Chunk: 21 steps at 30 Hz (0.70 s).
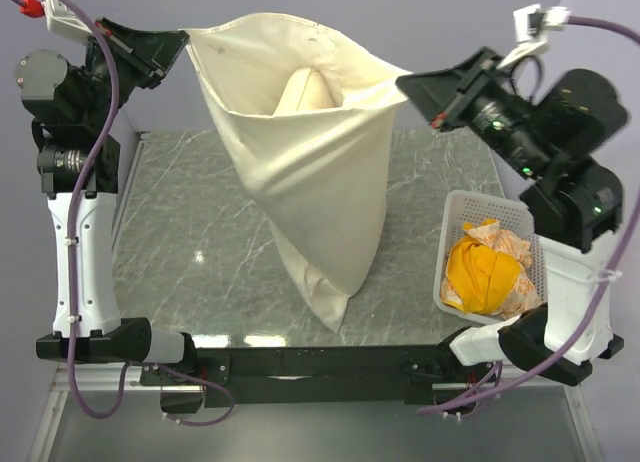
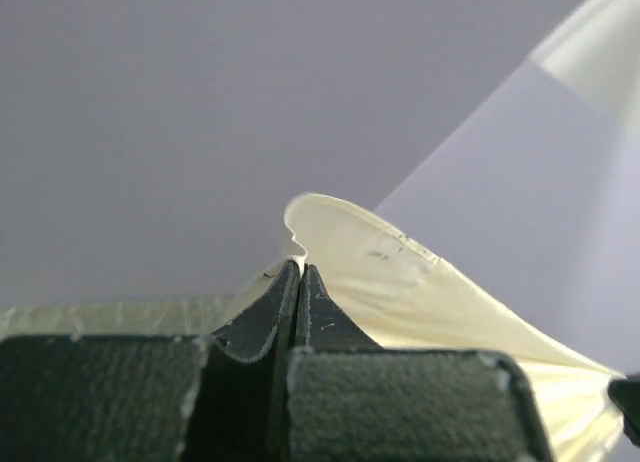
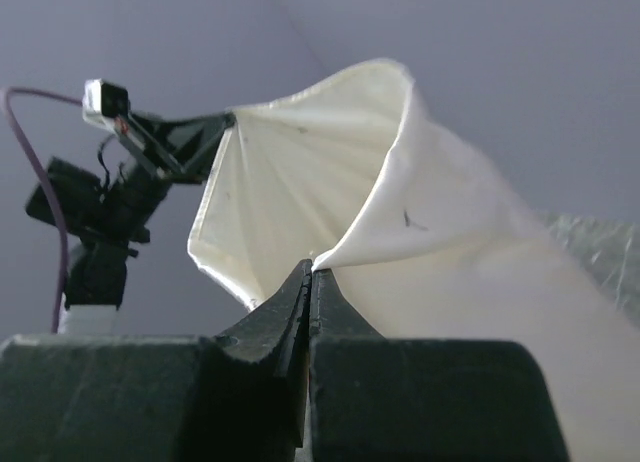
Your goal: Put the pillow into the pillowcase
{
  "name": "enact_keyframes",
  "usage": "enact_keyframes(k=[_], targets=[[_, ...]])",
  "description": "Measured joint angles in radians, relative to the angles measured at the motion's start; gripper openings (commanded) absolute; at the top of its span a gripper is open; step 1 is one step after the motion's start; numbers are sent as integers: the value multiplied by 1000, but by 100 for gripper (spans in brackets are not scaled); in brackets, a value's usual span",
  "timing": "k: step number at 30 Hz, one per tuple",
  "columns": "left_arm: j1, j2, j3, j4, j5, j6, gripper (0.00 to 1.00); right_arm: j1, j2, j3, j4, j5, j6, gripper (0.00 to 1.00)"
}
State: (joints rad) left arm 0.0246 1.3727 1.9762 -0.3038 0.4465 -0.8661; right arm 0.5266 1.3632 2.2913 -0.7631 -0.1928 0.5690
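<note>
The plain cream pillowcase (image 1: 310, 172) hangs in the air with its mouth stretched wide between both grippers and its closed end touching the table. My left gripper (image 1: 183, 37) is shut on the mouth's left corner, seen as a cream edge (image 2: 360, 252) in the left wrist view. My right gripper (image 1: 403, 82) is shut on the right corner; the right wrist view looks into the open mouth (image 3: 300, 182). The pillow (image 1: 305, 90) sits inside the pillowcase; only a puffy cream corner shows through the mouth. Its print is hidden.
A white basket (image 1: 455, 232) at the right holds crumpled orange and patterned cloth (image 1: 485, 272). The grey marble-patterned table (image 1: 180, 232) lies under the hanging sack. Grey walls stand behind. The left arm shows in the right wrist view (image 3: 110, 212).
</note>
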Motion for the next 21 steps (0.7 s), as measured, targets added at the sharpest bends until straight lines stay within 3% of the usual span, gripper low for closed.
enact_keyframes(k=[5,9,13,17,21], targets=[[6,-18,-136,291,138,-148,1,-35,-50,56,11,74,-33,0],[19,35,-89,315,214,-171,1,-37,-63,33,47,50,-19,0],[137,69,-22,380,255,-261,1,-39,-31,14,112,-14,24,0],[290,69,-68,595,264,-446,1,-39,36,63,134,-41,49,0],[275,99,-138,830,274,-579,4,-39,58,97,130,-6,41,0]])
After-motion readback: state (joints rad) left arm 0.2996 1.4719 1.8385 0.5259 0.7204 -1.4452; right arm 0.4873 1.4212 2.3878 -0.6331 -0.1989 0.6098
